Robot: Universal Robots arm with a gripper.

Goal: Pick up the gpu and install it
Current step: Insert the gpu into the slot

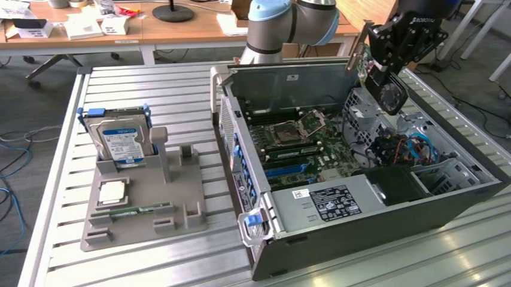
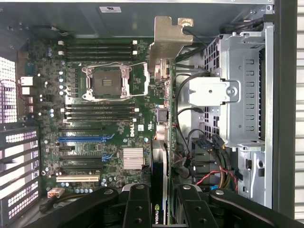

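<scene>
table [image 1: 152,89]: case and holder are carried on it
case [image 1: 375,221]: laid open, motherboard [image 1: 291,140] inside
holder [image 1: 143,197]: set apart from the case, on the exterior view's left
hard drive [image 1: 119,140]: stood upright at the holder's far end
RAM stick [image 1: 131,212]: laid flat toward the holder's near end
gpu [image 1: 389,92]: clamped in the gripper [image 2: 160,202], hung over the case's far end

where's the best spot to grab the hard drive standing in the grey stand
Take the hard drive by its upper half, coming down from above and clamping the two flat faces. It stands nearly upright with its lower end sunk in the grey stand, so only the top is free.
</scene>
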